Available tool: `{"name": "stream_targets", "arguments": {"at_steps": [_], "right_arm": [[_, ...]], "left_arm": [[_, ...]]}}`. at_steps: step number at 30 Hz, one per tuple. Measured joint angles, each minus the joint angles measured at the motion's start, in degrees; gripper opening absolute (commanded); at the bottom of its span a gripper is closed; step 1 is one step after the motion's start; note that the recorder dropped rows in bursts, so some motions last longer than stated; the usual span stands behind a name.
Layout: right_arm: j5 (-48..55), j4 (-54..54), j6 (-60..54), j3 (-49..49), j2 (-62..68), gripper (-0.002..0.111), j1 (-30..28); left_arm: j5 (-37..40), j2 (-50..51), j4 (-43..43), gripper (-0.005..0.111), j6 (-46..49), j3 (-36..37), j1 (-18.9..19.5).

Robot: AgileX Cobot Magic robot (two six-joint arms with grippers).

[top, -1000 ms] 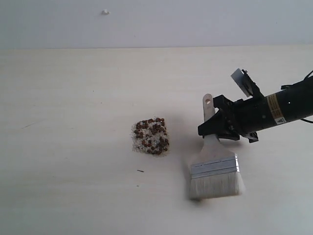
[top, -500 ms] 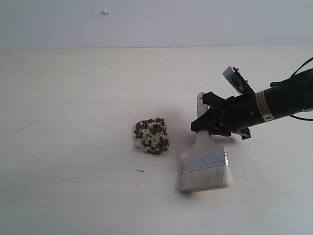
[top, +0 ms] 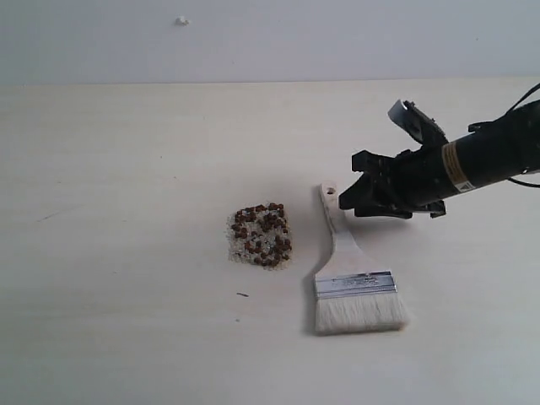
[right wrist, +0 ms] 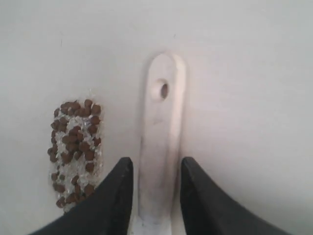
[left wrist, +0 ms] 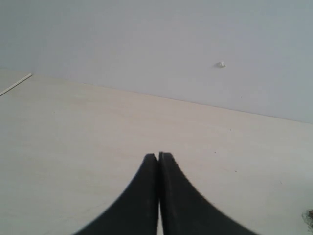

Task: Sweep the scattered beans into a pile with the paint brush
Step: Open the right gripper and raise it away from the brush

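The beans lie gathered in one compact pile [top: 260, 234] of reddish-brown beans and white grains on the pale table. The paint brush [top: 353, 285] lies flat just right of it, its bristles toward the front and the holed handle end [top: 330, 192] pointing back. My right gripper [top: 354, 196] hovers open over the handle's far part. In the right wrist view the handle [right wrist: 161, 122] runs between the spread fingers of the right gripper [right wrist: 156, 164] with a gap on each side, and the pile [right wrist: 74, 147] is beside it. My left gripper [left wrist: 158, 155] is shut and holds nothing.
A small dark fleck [top: 242, 294] lies on the table in front of the pile. The table's far edge meets a plain grey wall with a white speck [top: 180, 20] on it. Bare tabletop stretches to the left of the pile.
My right gripper carried the brush leftward toward the pile, then opened and let it go. The brush now lies flat on the table, and the gripper sits slightly farther back.
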Motion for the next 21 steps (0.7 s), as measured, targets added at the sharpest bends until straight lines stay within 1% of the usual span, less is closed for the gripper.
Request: {"name": "stream_targets", "arguments": {"at_steps": [5,7,9,12,16,21], "right_arm": [[6.7,-0.1,-0.4,-0.6,-2.8,0.032,0.0],[10.5,-0.1,-0.6,-0.6,-4.7,0.030,0.0],[13.9,-0.1,-0.7,-0.6,-7.0,0.022,0.0],[18.0,-0.1,-1.1,-0.6,-11.3,0.000,0.0],[23.0,-0.1,-1.3,2.1,-19.4,0.000,0.0],[32.9,-0.1,-0.7,9.9,-31.1,0.000,0.0]], "left_arm": [[0.0,0.0,0.0,0.000,0.0,0.0,0.0],[0.0,0.0,0.0,0.000,0.0,0.0,0.0],[0.0,0.0,0.0,0.000,0.0,0.0,0.0],[0.0,0.0,0.0,0.000,0.0,0.0,0.0],[0.0,0.0,0.0,0.000,0.0,0.0,0.0],[0.0,0.0,0.0,0.000,0.0,0.0,0.0]]}}
